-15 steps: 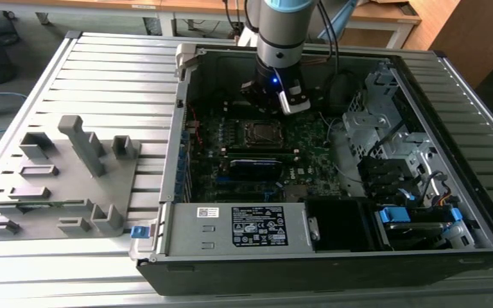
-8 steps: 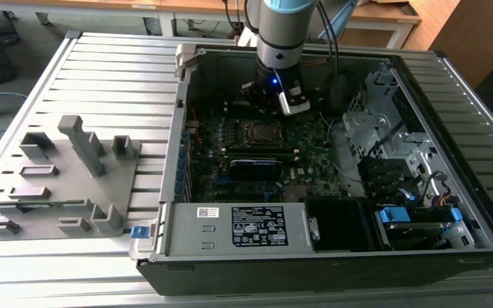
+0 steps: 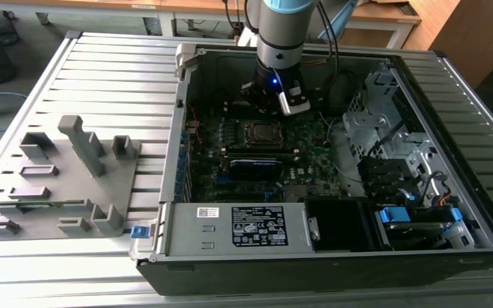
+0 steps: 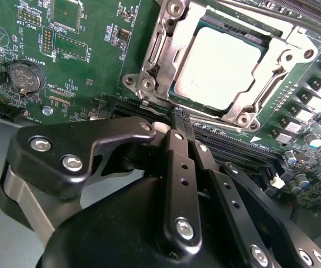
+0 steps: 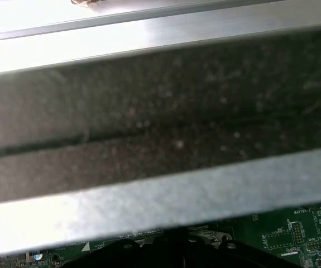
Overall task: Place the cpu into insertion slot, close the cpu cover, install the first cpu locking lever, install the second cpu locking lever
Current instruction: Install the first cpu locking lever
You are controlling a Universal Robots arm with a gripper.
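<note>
Exterior view: open computer case [image 3: 332,256] lies on a slatted tabletop [image 3: 101,70], filling the centre and right of the frame. A grey fixture tray [image 3: 58,186] sits at the exterior view's left. The arm comes down from the top centre, with the gripper [image 3: 271,108] inside the case, just above the insertion slot [image 3: 264,122] on the green motherboard [image 3: 315,154]. In the second wrist view, the cpu [image 4: 219,67] is seated in the insertion slot, silver top up. The cpu cover [image 4: 171,53] lies flat over it, framing the chip. The gripper [image 4: 178,118] has its fingers [image 4: 182,167] drawn together, tips right at the socket's near edge. Cannot tell if anything thin is pinched there. A coin battery [image 4: 25,77] is on the board, well apart from the socket. A white-labelled power supply [image 3: 242,224] is at the lower centre of the exterior view.
</note>
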